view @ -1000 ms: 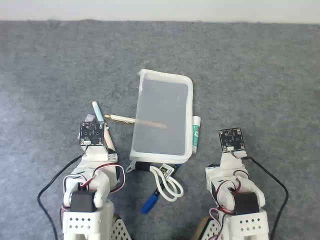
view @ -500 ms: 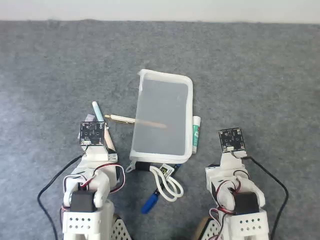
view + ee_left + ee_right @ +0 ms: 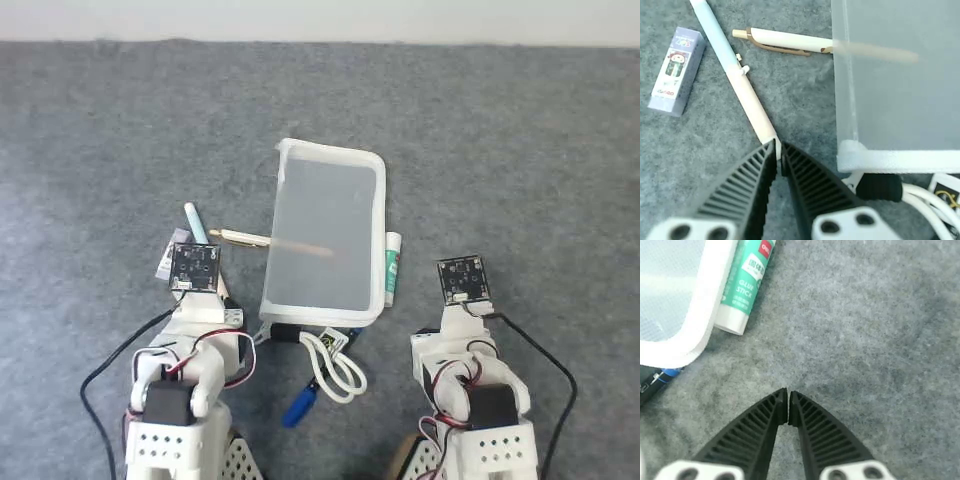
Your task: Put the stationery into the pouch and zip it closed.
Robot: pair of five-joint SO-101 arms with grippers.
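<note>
Pouch [image 3: 325, 235], translucent white with a zip around its edge, lies flat in the middle of the grey tabletop [image 3: 520, 150], ahead of and between the two arms. A white pen [image 3: 238, 238] with a gold clip lies at its left side. The pen's front end shows blurred through the pouch wall, and whether it is inside or underneath cannot be told. A green glue stick [image 3: 392, 265] lies just beside the pouch's right edge. A blue and cream pen [image 3: 735, 75] and a small eraser [image 3: 676, 70] lie outside, to the left.

The left pincer [image 3: 778, 150] is clenched, its tips at the near end of the blue and cream pen. The right pincer [image 3: 788, 405] is clenched on nothing, over bare tabletop near the glue stick. A looped white cable [image 3: 335, 365] lies by the pouch's near end.
</note>
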